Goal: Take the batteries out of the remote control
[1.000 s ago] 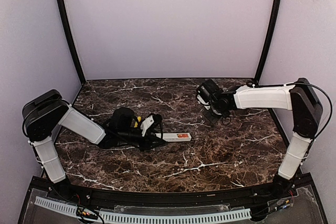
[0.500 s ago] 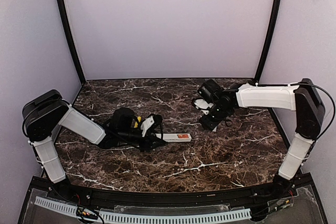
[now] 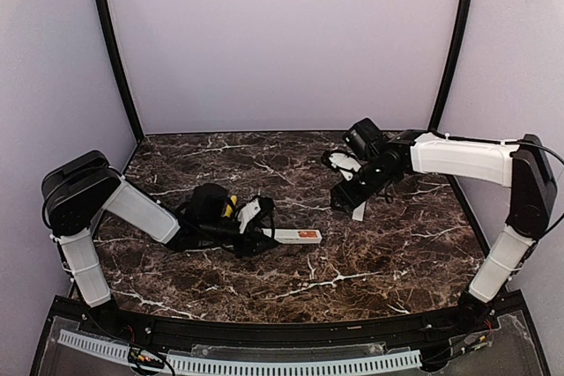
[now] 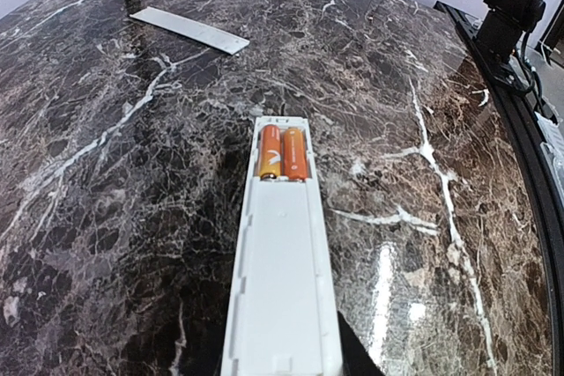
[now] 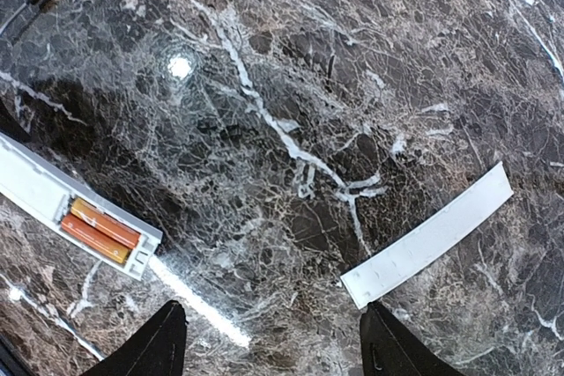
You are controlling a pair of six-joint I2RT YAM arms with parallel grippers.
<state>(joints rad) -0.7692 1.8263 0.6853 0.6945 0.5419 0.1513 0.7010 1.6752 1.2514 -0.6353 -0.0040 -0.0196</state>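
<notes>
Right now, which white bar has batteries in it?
The thicker one in the left pincer: the remote control, two orange batteries in its open bay. The thin cover strip lies apart, bare.

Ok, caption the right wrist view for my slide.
Open right pincer above the marble table: remote control with bay uncovered, two orange batteries inside, white cover strip lying apart.

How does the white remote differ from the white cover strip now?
The long white plastic remote control is a thick bar, its open bay holding two orange batteries; the flat white cover strip is thin and bare. The left fingers flank the remote; the strip lies loose on the marble table. Both are slim, white, rectangular.
</notes>
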